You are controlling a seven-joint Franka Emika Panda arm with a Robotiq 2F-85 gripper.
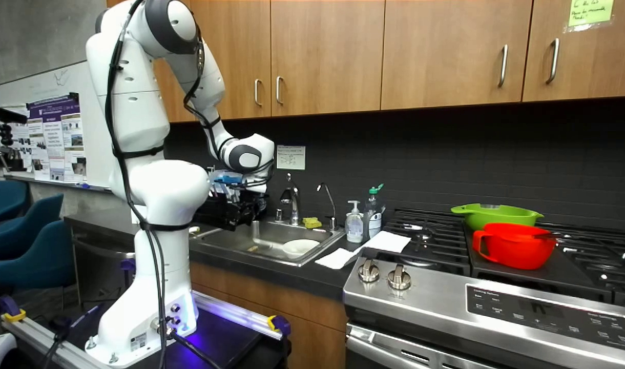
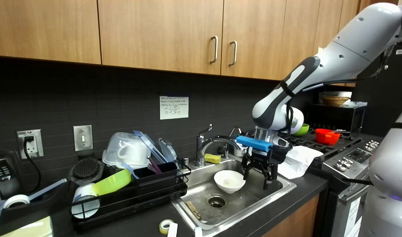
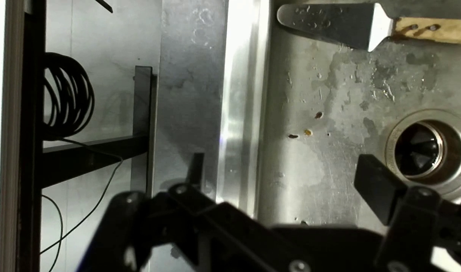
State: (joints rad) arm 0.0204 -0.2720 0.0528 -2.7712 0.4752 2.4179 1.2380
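Observation:
My gripper [image 3: 285, 177] stands wide open, with nothing between its fingers. In the wrist view the left finger [image 3: 195, 166] overlaps the strip beside the sink's rim, and the right one lies over the sink floor beside the drain [image 3: 419, 151]. A metal server with a wooden handle [image 3: 429, 29] lies flat in the steel sink [image 3: 321, 181], ahead of the jaws. In an exterior view the gripper [image 2: 256, 179] points down over the right part of the sink. A white bowl [image 2: 229, 181] rests in the basin nearby; contact with it cannot be made out.
The faucet [image 2: 200, 149] and a yellow sponge [image 2: 213, 158] are behind the basin. A loaded black dish rack [image 2: 128, 197] borders it on one side. Soap bottles [image 1: 354, 225], white paper [image 1: 389, 242] and a stove with red [image 1: 520, 246] and green [image 1: 497, 215] pots are on the other side.

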